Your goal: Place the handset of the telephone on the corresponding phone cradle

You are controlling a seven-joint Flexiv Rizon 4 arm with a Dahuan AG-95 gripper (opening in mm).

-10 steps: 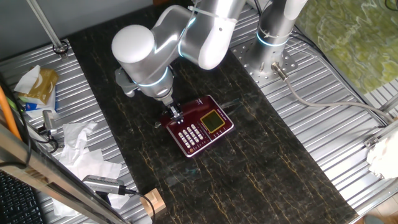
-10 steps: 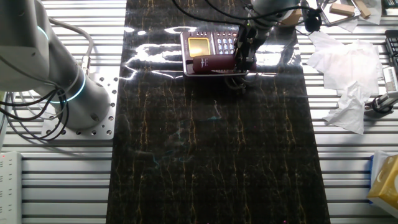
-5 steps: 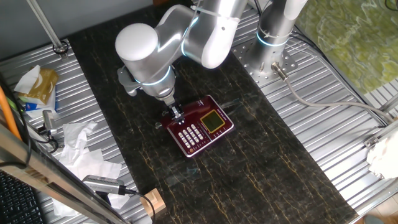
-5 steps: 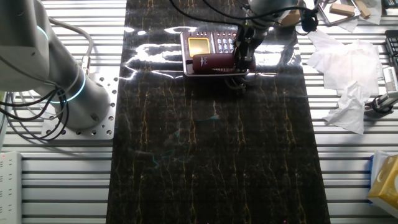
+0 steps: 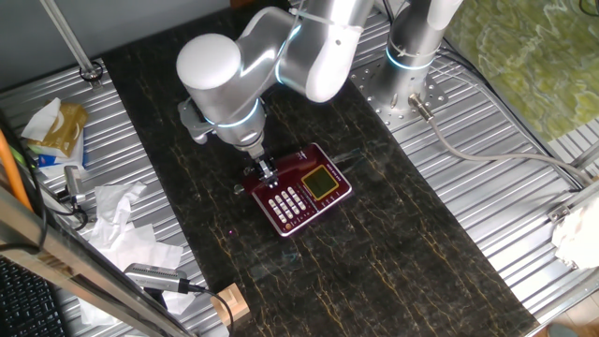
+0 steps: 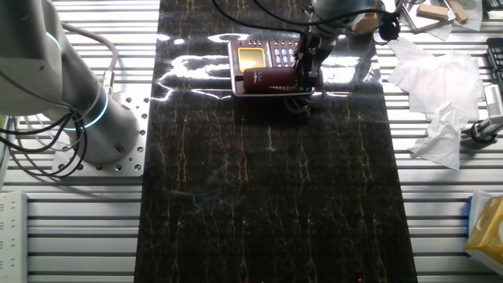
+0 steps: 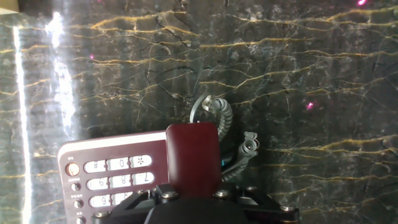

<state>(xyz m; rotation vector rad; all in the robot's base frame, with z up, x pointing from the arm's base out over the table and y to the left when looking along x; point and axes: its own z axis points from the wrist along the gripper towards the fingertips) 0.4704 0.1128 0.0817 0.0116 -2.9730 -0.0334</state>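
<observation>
The dark red telephone (image 5: 309, 192) with white keys and a yellow-green display lies on the dark marble mat (image 5: 374, 262). The handset (image 6: 267, 79) lies along the phone cradle at the base's long edge, level with it. My gripper (image 6: 305, 69) stands over one end of the handset, a finger on each side. In the hand view the handset (image 7: 193, 155) fills the gap between the fingers, my gripper (image 7: 194, 194) is at the bottom, the keypad (image 7: 112, 171) lies to its left and the curly cord (image 7: 219, 112) lies on the mat beyond. The cradle itself is hidden under the handset.
Crumpled white tissues (image 5: 122, 220) and a wooden block (image 5: 229, 304) lie left of the mat. More tissues (image 6: 432, 102) lie on the ribbed metal table. The arm's base (image 5: 404, 80) is bolted behind the phone. A yellow box (image 6: 487, 228) stands at the table edge.
The arm's elbow has shifted slightly; the handset and the phone have stayed where they were.
</observation>
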